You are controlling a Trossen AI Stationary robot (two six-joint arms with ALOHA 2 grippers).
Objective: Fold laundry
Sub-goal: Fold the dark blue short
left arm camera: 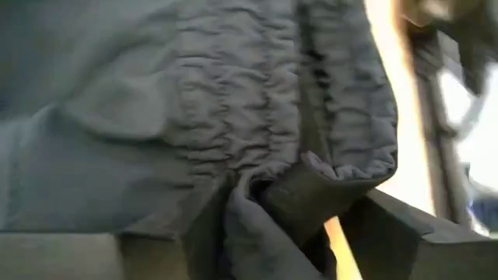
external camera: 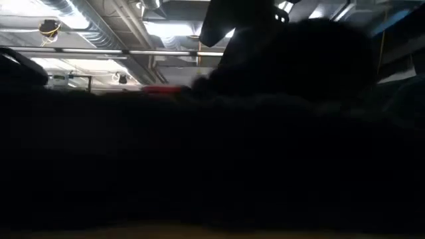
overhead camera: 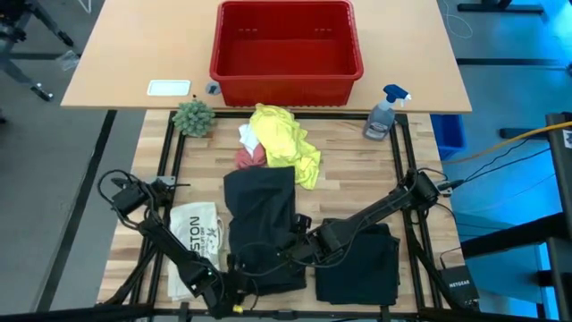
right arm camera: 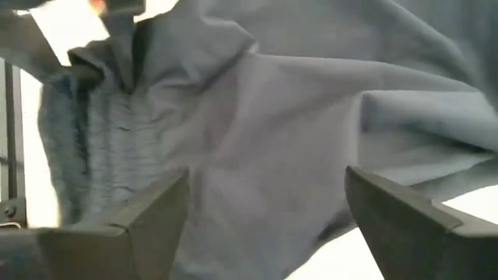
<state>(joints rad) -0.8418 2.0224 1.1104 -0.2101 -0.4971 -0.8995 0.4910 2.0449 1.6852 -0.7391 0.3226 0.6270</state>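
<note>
At the table's near edge in the high view, your black trousers (overhead camera: pixel 259 224) lie between both grippers. Your left gripper (left arm camera: pixel 311 233) in its wrist view is closing on the gathered waistband. Your right gripper (right arm camera: pixel 264 225) in its wrist view stands wide over cloth.

I see a red basket (overhead camera: pixel 286 49) at the far edge. Near it stand a spray bottle (overhead camera: pixel 382 114) and a small green plant (overhead camera: pixel 193 117).

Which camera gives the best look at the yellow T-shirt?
The high view: the yellow T-shirt lies crumpled in full sight just below the red basket. The low view is blocked by dark cloth, and both wrist views show only dark fabric.
</note>
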